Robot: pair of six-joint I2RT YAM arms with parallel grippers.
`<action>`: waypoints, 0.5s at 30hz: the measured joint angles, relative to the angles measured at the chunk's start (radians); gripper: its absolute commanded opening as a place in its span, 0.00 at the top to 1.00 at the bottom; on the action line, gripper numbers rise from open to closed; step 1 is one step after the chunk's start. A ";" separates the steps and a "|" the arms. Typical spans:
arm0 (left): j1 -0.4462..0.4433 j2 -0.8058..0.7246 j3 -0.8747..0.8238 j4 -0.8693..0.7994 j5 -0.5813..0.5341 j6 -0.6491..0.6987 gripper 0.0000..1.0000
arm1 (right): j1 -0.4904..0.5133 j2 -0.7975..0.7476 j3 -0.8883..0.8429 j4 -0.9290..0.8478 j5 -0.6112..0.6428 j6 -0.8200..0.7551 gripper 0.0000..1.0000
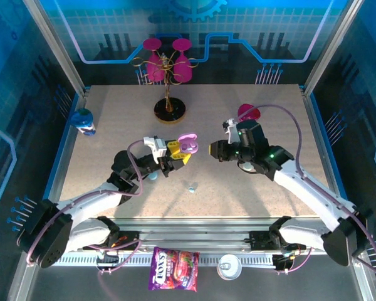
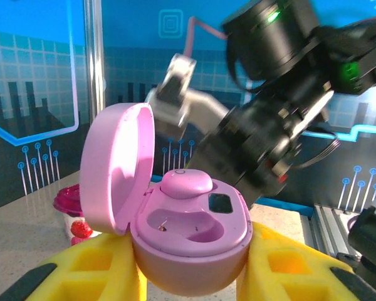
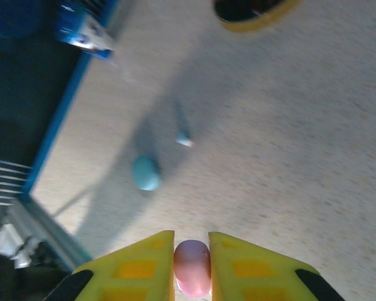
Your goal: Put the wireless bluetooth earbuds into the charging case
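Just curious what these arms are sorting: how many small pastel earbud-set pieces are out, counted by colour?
Pink: 3 (open charging case, seated earbud, held earbud in the right gripper)
Light blue: 2 (rounded piece and smaller piece, loose on the table)
Total: 5

The left arm (image 1: 91,202) and right arm (image 1: 310,191) are white with fat black joints (image 1: 50,241), each has a thin pink cable (image 1: 289,119), the right one has small green lights (image 1: 271,151), and the fingers (image 3: 138,266) are yellow with black patches.
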 measured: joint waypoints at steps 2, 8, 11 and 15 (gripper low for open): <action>0.000 0.020 0.000 0.008 -0.012 0.010 0.70 | 0.000 -0.028 -0.006 0.043 -0.051 0.029 0.83; 0.000 0.067 0.000 0.024 -0.048 0.040 0.71 | 0.012 -0.060 -0.015 0.161 -0.165 0.101 0.83; 0.000 0.076 0.000 0.027 -0.060 0.050 0.71 | 0.045 -0.056 -0.013 0.188 -0.175 0.109 0.83; 0.000 0.082 0.000 0.035 -0.075 0.066 0.71 | 0.104 -0.020 0.029 0.195 -0.166 0.099 0.84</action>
